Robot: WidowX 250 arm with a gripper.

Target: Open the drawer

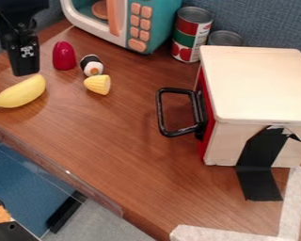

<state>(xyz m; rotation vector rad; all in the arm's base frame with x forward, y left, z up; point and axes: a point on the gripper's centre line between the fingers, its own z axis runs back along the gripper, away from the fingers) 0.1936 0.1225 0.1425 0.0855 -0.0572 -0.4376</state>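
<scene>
The pincer (25,68) hangs at the upper left, over the bench (128,155), above the thick end of the banana (21,92). I cannot tell whether it is spread or pressed together. It is well apart from the drawer (206,141), which sits in the left side of the box (260,84), at the right of the bench. The drawer has a red front, which looks flush with the box, and a black handle (160,110) that juts out to the left as a squared loop.

The box is pale wood with a smooth, rounded-edge top. Black tape (260,181) runs down its near side and onto the bench, its upper end ragged. White tape (294,202) makes a corner on the bench just in front of the box.

At the back stands the microwave (156,23), teal and white, with salmon buttons and a salmon door handle. To its right is an upright can (194,33) with a red and green label, and a second can (225,38) stands behind the box. Between the banana and the microwave are a dark red egg-shaped piece (64,55), a black and white sushi piece (92,65) and, just below it, a yellow corn piece (98,84).
</scene>
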